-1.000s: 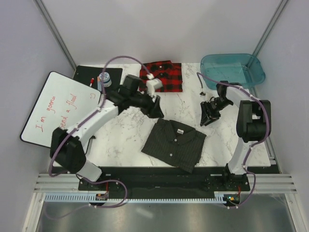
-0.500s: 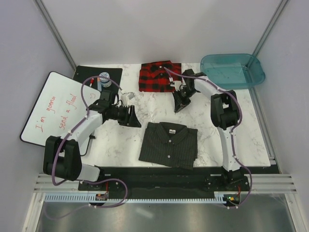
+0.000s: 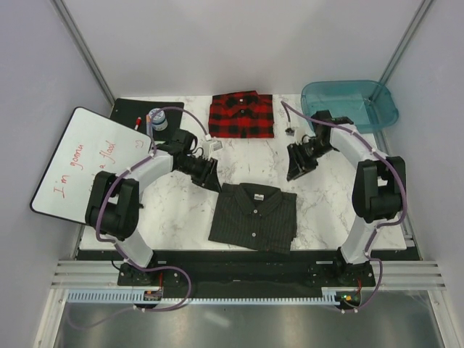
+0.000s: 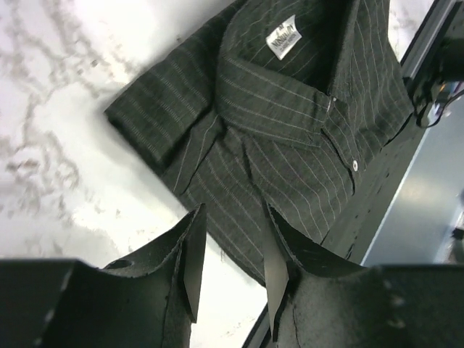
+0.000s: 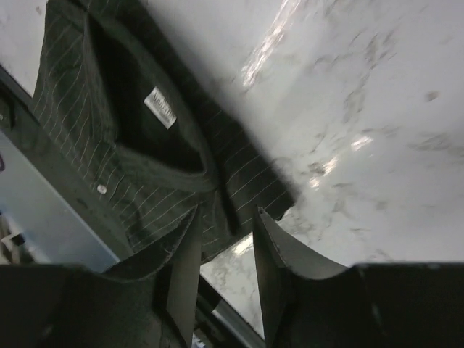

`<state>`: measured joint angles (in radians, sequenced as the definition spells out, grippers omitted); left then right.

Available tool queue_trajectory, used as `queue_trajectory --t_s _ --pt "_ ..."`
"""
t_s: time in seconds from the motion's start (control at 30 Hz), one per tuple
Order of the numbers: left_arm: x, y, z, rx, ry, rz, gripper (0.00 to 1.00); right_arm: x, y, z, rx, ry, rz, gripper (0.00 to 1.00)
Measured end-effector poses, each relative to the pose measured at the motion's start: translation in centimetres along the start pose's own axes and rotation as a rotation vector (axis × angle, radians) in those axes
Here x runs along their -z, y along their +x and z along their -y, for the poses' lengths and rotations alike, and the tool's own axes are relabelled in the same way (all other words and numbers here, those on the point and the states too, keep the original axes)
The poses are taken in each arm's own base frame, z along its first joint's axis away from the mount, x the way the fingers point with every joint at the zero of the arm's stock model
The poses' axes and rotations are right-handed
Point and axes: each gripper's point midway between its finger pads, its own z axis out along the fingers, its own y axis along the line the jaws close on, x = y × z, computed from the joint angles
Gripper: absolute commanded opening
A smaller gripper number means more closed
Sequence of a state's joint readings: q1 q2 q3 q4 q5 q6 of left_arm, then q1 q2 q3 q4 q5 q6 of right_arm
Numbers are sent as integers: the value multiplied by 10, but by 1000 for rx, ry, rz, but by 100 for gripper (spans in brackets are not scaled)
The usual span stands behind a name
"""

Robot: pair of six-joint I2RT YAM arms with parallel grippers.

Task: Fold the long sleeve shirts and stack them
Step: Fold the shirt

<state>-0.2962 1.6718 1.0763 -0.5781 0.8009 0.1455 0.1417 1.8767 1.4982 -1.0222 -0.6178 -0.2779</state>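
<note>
Top external view: on the white marble table (image 3: 181, 210) the red-and-black plaid shirt (image 3: 241, 116) lies folded at the far edge, centre, collar away from the arms. The dark pinstriped shirt (image 3: 254, 217) lies folded near the front edge, centre, well apart from the plaid one. The left gripper (image 3: 212, 177) hangs just beyond the pinstriped shirt's far left corner, and the right gripper (image 3: 293, 170) hangs beyond its far right corner; neither touches cloth. A teal tub (image 3: 349, 104) stands at the far right corner, a whiteboard (image 3: 90, 163) with red handwriting leans off the left edge, and a small jar (image 3: 156, 118) sits on a black mat (image 3: 129, 110) behind it. Left wrist view: the left gripper (image 4: 232, 217) has its fingers (image 4: 192, 254) parted with nothing between them, above the table (image 4: 65, 109). The pinstriped shirt (image 4: 290, 123) lies beyond the tips, its white neck label (image 4: 284, 36) and one button (image 4: 354, 165) showing and a folded sleeve edge toward the camera. Right wrist view: the right gripper (image 5: 226, 217) likewise shows fingers (image 5: 272, 268) spread and empty. The pinstriped shirt (image 5: 109, 138), with neck label (image 5: 160, 107), lies beyond them to the left on the table (image 5: 362, 87).
</note>
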Motion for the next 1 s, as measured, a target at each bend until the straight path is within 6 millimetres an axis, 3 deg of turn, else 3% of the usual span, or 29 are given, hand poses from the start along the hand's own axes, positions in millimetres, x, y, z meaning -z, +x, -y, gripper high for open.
queue_trajectory --t_s 0.13,0.2,0.33,0.43,0.53,0.63,0.7,0.9,1.0 --pt "-16 -1 7 -55 10 -40 43 -23 56 -13 -84 -89 -130 43" --pt "-18 2 4 -48 1 -51 43 -38 74 -13 -126 -121 -194 43" --pt "-19 5 -2 -30 -14 -51 42 -65 83 0 -188 -150 -255 42" --pt "-19 15 -9 7 -24 -59 41 -75 69 1 -251 -190 -269 42" --pt "-16 21 -15 41 -29 -59 41 -82 29 7 -196 -184 -205 42" --pt "-13 19 -17 46 -25 -47 41 -81 1 9 -114 -170 -134 44" --pt "-13 19 -18 39 -25 -46 43 -74 -3 5 -80 -166 -117 45" --pt "-13 16 -14 2 -20 -54 49 -49 11 -7 -2 -134 -113 49" --pt "-15 16 -13 -15 -26 -64 53 -47 11 -7 18 -131 -108 50"
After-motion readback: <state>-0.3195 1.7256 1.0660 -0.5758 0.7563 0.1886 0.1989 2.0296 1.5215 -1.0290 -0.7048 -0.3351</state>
